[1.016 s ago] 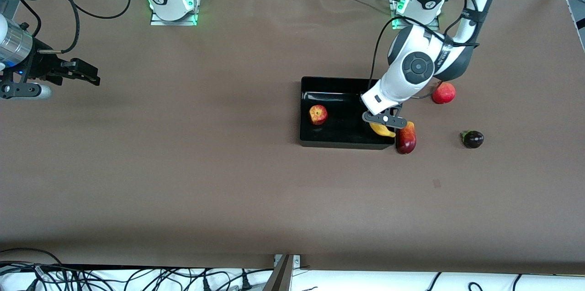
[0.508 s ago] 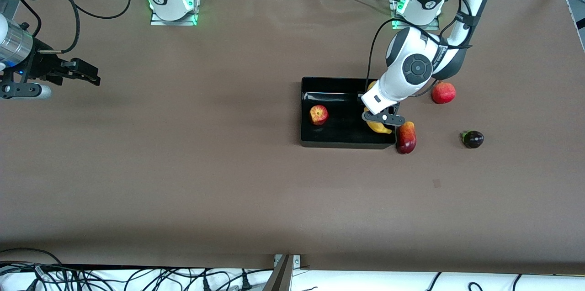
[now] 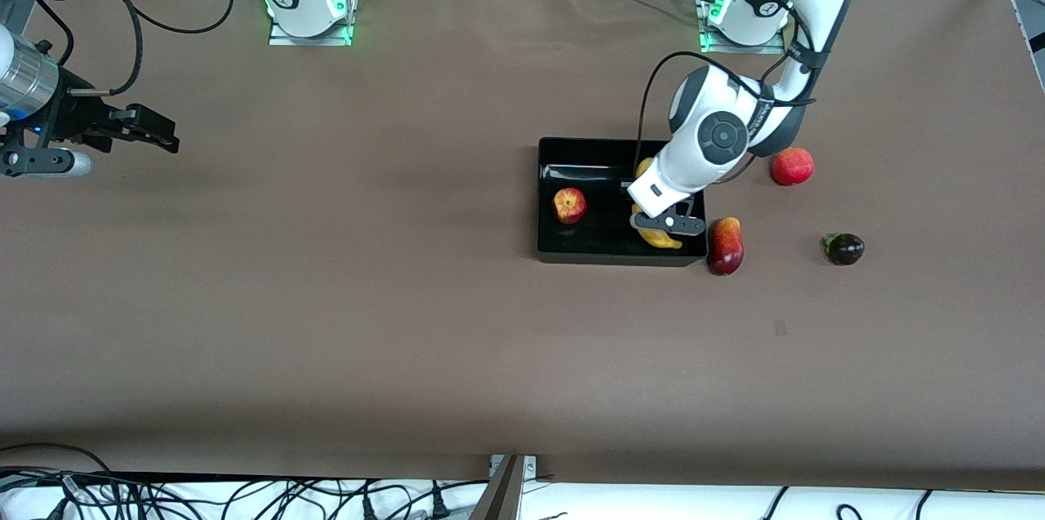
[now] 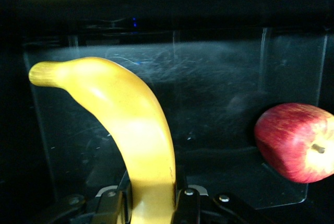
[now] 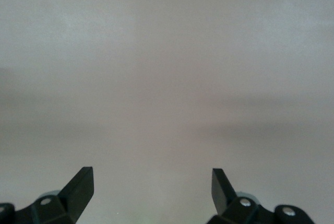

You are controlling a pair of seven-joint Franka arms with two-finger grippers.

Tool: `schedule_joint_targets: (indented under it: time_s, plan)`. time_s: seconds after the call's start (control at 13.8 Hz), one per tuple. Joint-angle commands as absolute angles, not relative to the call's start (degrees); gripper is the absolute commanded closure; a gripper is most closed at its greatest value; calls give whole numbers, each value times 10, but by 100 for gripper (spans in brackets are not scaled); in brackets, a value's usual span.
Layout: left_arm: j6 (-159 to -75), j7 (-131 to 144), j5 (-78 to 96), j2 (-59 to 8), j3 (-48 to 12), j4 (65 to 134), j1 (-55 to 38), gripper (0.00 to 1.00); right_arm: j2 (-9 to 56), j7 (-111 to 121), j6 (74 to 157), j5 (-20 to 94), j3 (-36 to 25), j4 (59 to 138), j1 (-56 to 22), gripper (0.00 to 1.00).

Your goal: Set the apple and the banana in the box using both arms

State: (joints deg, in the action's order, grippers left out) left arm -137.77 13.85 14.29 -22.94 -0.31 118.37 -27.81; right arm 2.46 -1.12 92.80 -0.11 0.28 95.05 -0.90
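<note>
left hand (image 3: 663,223) clamps the banana (image 4: 136,135) over the box (image 3: 571,154): lower beside the apple (image 3: 569,205) before releasing; right hand (image 5: 151,187), spread empty, waits.

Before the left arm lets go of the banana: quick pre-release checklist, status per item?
1. Grip: left gripper shut on the banana, its fingers around the middle of it. Ok.
2. Banana over the box: both views show black floor under it. Ok.
3. Drop spot: the apple lies in the box toward the right arm's end, apart from the banana. Ok.
4. Height above the box floor: cannot tell.
5. Mango-like fruit lies outside the box wall, on the table by the corner near the left gripper; watch it on retreat. Ok.
6. Right gripper open over bare table at its own end, waiting. Ok.
</note>
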Motion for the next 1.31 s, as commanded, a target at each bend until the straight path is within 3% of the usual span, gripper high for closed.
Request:
schedule_joint_targets:
  time_s: [0.0,0.07,0.15,0.29,0.36,0.58,1.23]
  plan:
    - [-1396,142,154,-249,2,1171,-291,95,25,-1,923,0,0,944,-8,0]
    - [-1396,140,154,-250,2,1171,-291,74,26,-1,925,-1,0,944,-8,0]
    - [-1397,135,152,-250,2,1171,-291,62,26,-1,925,0,0,944,-8,0]
    - [-1396,134,152,-249,3,1172,-290,25,23,-2,920,-1,2,945,-9,0]
    - [-1396,134,152,-248,3,1172,-289,0,26,1,921,0,0,944,-7,0]
    - [-1380,137,152,-208,3,1180,-283,0,25,1,920,-1,-1,944,-7,0]
    - [-1123,108,110,30,3,1171,-147,0,26,-3,924,-1,-1,945,-4,0]
